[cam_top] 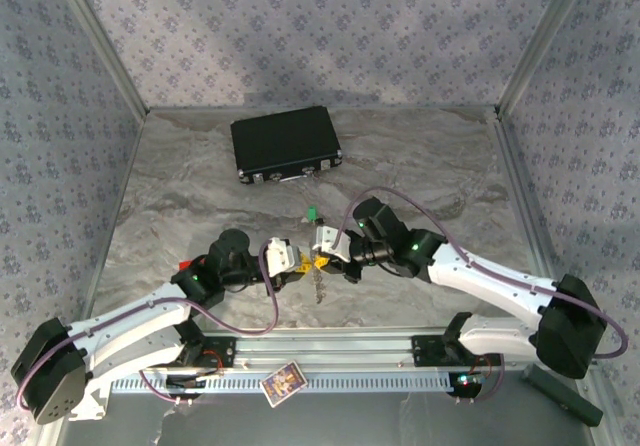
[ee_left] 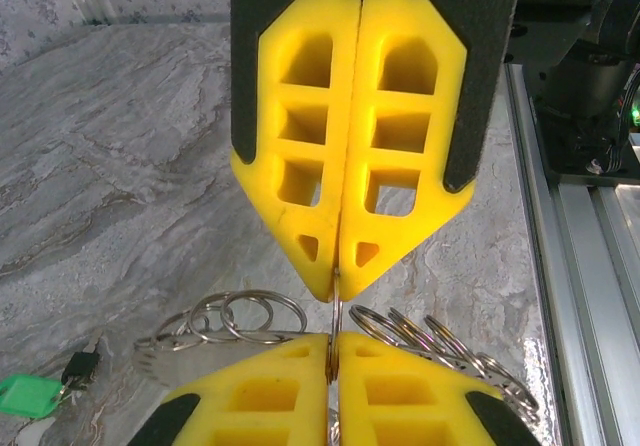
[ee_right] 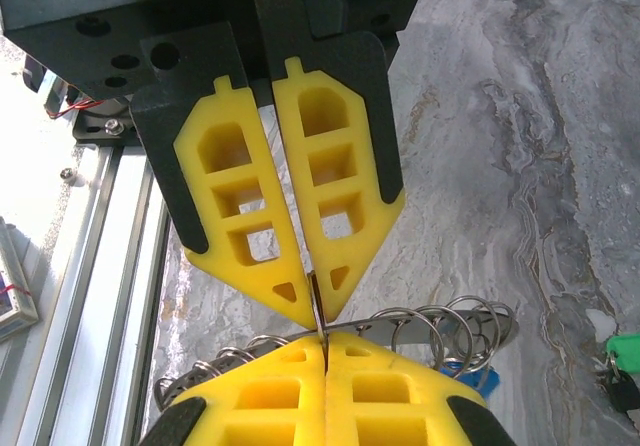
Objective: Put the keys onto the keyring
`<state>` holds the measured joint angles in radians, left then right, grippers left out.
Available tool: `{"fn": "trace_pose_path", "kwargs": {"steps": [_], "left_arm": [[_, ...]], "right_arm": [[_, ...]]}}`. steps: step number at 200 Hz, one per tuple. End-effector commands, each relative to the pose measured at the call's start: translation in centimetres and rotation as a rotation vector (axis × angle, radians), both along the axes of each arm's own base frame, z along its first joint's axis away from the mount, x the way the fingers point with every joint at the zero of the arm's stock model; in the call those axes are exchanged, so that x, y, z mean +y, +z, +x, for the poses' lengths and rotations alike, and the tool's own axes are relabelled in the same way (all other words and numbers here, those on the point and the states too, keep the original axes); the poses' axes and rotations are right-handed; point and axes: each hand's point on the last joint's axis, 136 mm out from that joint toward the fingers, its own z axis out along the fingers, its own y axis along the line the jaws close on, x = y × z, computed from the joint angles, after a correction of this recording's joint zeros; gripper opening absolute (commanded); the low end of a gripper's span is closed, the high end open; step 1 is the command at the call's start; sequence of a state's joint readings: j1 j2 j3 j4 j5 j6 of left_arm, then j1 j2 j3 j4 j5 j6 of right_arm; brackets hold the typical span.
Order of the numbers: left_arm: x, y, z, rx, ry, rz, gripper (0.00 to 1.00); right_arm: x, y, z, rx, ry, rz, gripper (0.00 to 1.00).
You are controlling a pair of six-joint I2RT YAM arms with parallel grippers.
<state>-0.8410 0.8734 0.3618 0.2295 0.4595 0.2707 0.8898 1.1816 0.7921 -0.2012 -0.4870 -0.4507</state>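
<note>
keyring (ee_left: 200, 336) between both arms meeting tip to tip | left gripper (ee_left: 333, 351) clenched on it | right gripper (ee_right: 325, 341) clenched on it | black case (cam_top: 285, 144) lid shut, contents hidden

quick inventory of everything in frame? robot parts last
case: 1, black, far middle of the table, closed
keyring: 1, silvery, table middle, pinched between both pairs of jaws
green key: 1, green head, on the table just beyond the jaws
blue key: 1, blue, mostly hidden under the keyring
red block: count unclear, red, a sliver behind the left arm
tag: 1, orange edge, at the near rail
table: 1, grey marble look
left arm: 1, white and black, near left
right arm: 1, white and black, near right
left jaws: yellow, shut on the keyring
right jaws: yellow, shut on the keyring
</note>
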Motion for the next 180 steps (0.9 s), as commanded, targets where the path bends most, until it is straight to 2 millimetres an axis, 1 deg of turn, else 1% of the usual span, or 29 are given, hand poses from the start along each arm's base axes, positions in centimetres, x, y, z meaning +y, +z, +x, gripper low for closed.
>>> {"fn": "trace_pose_path", "kwargs": {"steps": [1, 58, 69, 88, 98, 105, 117, 127, 136, 151, 180], "left_arm": [[-0.7, 2.1, 0.1, -0.042, -0.012, -0.055, 0.10], [-0.6, 2.0, 0.3, -0.045, -0.003, -0.051, 0.09], [-0.6, 2.0, 0.3, -0.046, -0.001, -0.051, 0.07], [-0.6, 2.0, 0.4, -0.049, 0.000, -0.048, 0.01], [-0.5, 2.0, 0.3, -0.050, 0.002, -0.047, 0.00], [-0.5, 2.0, 0.4, -0.050, 0.004, -0.046, 0.00], [-0.4, 1.9, 0.4, -0.051, 0.007, -0.047, 0.00], [-0.3, 1.8, 0.4, -0.052, 0.010, -0.044, 0.00], [-0.3, 1.8, 0.4, -0.049, 0.011, -0.041, 0.00], [-0.2, 1.6, 0.5, -0.045, 0.018, -0.038, 0.00], [-0.3, 1.3, 0.9, -0.016, 0.048, -0.030, 0.00]], "right_arm": [[0.9, 1.3, -1.2, -0.002, 0.075, 0.027, 0.00], [1.1, 0.8, -1.4, 0.014, 0.089, 0.011, 0.00], [1.1, 0.8, -1.5, 0.015, 0.092, 0.012, 0.00], [0.9, 1.0, -1.3, 0.018, 0.077, 0.017, 0.00], [0.7, 1.5, -0.8, 0.019, 0.041, 0.043, 0.14], [0.3, 2.1, -0.3, 0.023, 0.005, 0.079, 0.19], [-0.5, 3.2, 1.2, 0.029, -0.090, 0.157, 0.26], [-1.6, 3.9, 3.0, 0.029, -0.202, 0.213, 0.34], [-2.6, 4.2, 4.6, 0.026, -0.315, 0.240, 0.36], [-4.2, 3.6, 6.6, 0.049, -0.495, 0.229, 0.36], [-6.8, 1.2, 9.3, 0.215, -0.827, 0.181, 0.36]]}}
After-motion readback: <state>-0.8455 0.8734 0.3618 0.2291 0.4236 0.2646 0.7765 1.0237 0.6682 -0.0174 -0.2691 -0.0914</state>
